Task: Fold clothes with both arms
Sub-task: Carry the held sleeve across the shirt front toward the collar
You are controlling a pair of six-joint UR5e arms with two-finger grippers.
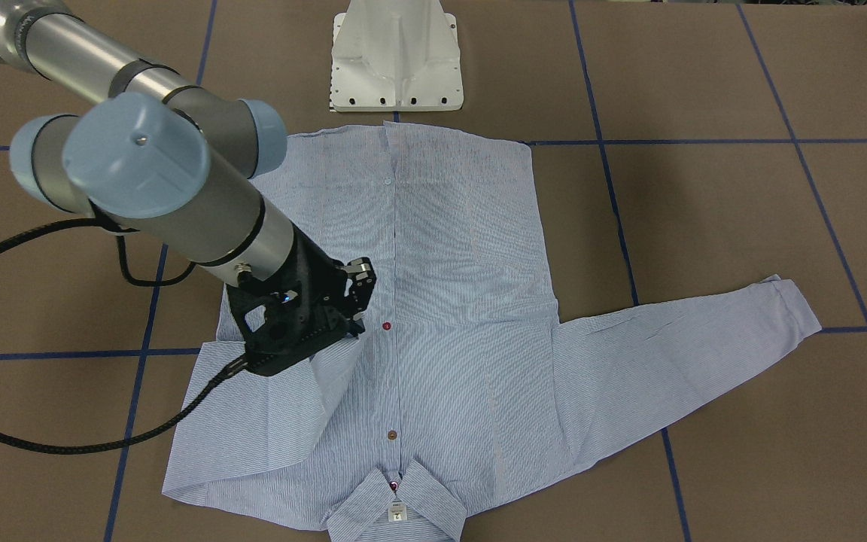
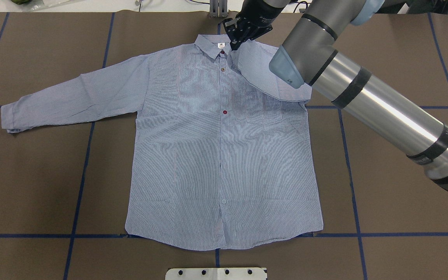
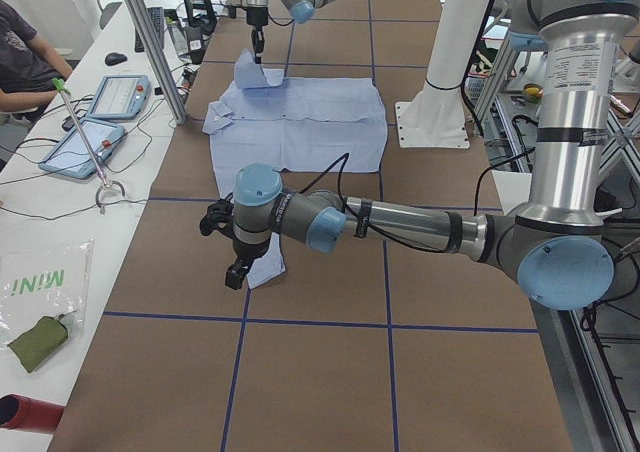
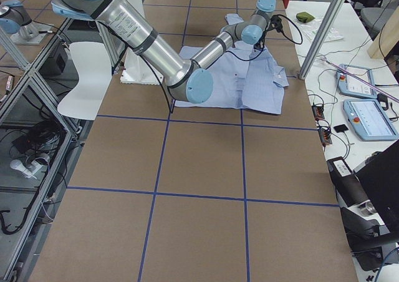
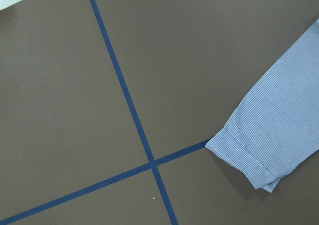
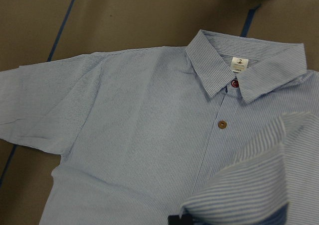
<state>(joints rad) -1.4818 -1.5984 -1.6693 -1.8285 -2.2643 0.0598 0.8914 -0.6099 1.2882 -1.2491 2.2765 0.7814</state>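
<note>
The light blue striped shirt [image 2: 224, 155] lies flat, front up and buttoned, with its collar [image 6: 244, 70] at the far side. My right gripper [image 2: 233, 43] is shut on the shirt's left sleeve [image 2: 263, 74]. It holds the sleeve lifted and folded across the chest, next to the collar, and it also shows in the front-facing view [image 1: 358, 316]. The right sleeve lies stretched out, and its cuff [image 5: 249, 155] rests on the table. My left gripper [image 3: 235, 272] hovers over that cuff. I cannot tell whether it is open or shut.
The white pedestal base [image 1: 397, 56] stands at the shirt's hem side. A black cable [image 1: 27, 444] from the right arm loops over the table. Blue tape lines [image 2: 80, 186] cross the brown surface. A side table with tablets [image 3: 110, 97] and a seated person [image 3: 20, 52] are beyond the far edge.
</note>
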